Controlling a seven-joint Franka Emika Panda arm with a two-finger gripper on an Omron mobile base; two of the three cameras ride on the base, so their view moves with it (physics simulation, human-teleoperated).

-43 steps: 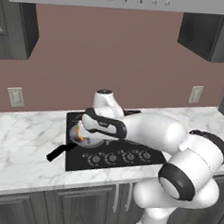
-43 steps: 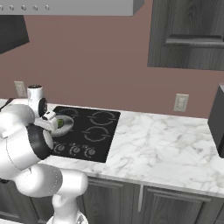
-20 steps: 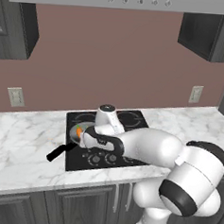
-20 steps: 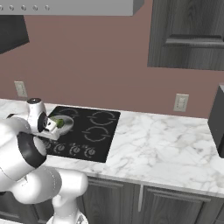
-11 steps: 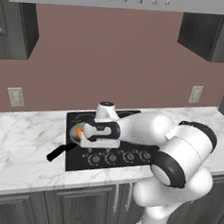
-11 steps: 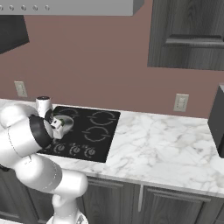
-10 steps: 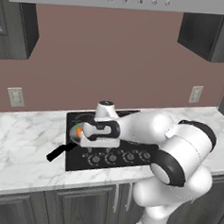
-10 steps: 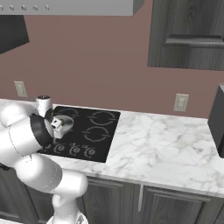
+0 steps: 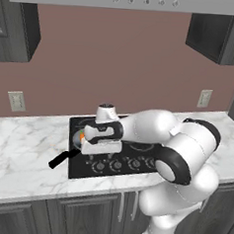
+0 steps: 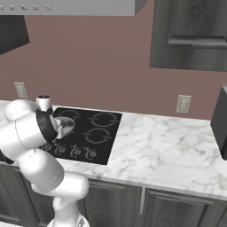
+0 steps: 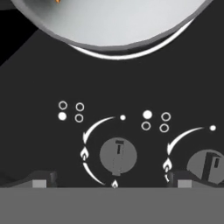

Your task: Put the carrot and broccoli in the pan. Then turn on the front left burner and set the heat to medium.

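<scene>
Black pan handle point(image 9: 61, 158) — front-left, diagonal

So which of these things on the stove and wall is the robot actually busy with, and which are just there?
Part of the job:
- pan
- carrot in the pan
- stove knob, straight ahead of the open gripper
- cooktop

Just there:
- second knob
- wall outlets
- marble counter
- upper cabinets
</scene>
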